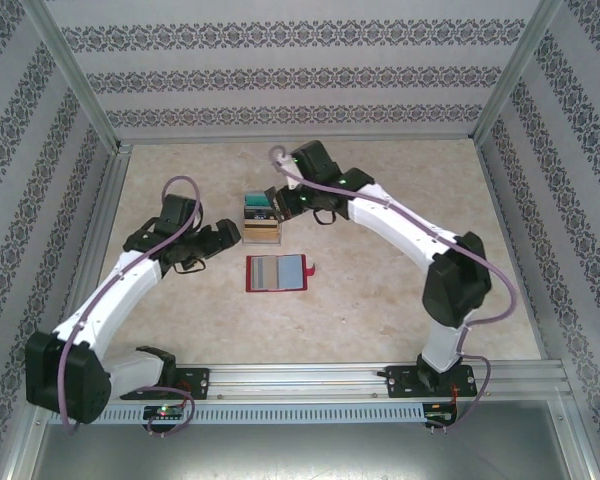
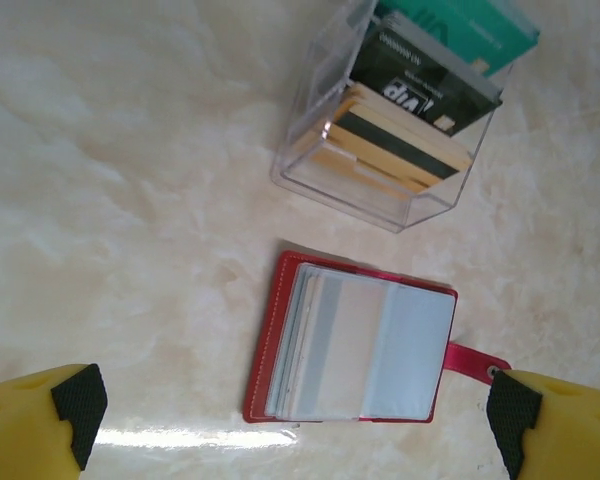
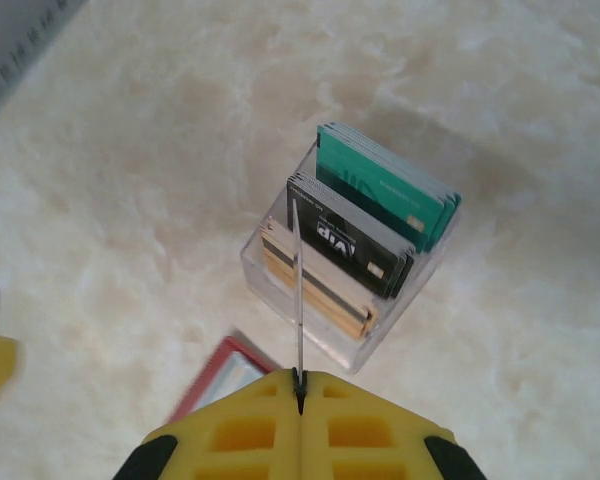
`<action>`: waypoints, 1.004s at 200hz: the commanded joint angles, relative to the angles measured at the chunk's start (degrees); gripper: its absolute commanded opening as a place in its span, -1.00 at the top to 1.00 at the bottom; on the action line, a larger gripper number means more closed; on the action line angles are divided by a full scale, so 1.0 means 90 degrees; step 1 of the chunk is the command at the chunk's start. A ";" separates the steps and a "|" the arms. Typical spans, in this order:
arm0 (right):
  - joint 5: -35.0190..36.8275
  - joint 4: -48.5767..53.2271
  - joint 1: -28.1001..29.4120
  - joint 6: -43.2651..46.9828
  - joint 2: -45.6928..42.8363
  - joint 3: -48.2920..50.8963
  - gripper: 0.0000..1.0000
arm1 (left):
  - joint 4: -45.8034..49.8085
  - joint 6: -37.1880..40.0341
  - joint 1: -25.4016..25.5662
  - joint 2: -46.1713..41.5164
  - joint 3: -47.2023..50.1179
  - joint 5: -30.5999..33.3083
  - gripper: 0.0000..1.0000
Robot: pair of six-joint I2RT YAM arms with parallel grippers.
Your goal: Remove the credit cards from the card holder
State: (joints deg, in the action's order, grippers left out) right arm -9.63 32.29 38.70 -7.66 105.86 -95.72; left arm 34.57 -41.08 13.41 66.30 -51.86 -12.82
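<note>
Right hand (image 3: pixel 300 392) was pinching a card (image 3: pixel 297 280) edge-on over the clear box (image 3: pixel 255 268); left hand (image 2: pixel 295 415) hung wide open above the open card holder (image 2: pixel 355 350) on the worktop (image 2: pixel 130 200).

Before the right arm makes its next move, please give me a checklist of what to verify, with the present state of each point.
1. right gripper shut on card: ok, held edge-on.
2. card over the box: ok.
3. card lined up with a free slot: cannot tell.
4. box upright: ok.
5. holder open, lying flat: ok.
6. left gripper open, apart from holder: ok.
</note>
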 commanded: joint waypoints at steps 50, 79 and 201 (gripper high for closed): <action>0.2168 0.0826 0.0888 0.3579 0.1453 -0.1803 1.00 | 0.1128 -0.0193 -0.0206 -0.1187 0.0183 0.0668 -0.99; 0.2842 0.0816 0.1123 0.4354 0.1975 -0.2177 1.00 | 0.1278 -0.0242 -0.0204 -0.1373 0.0253 0.0724 -0.99; 0.3050 0.0750 0.1120 0.4974 0.2802 -0.2268 1.00 | 0.1589 -0.0375 -0.0214 -0.1959 0.0497 0.0926 -0.99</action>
State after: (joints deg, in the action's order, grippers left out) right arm 17.37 38.44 49.12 36.42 129.60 -115.39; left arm 45.95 -43.62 12.25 49.65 -48.27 -5.69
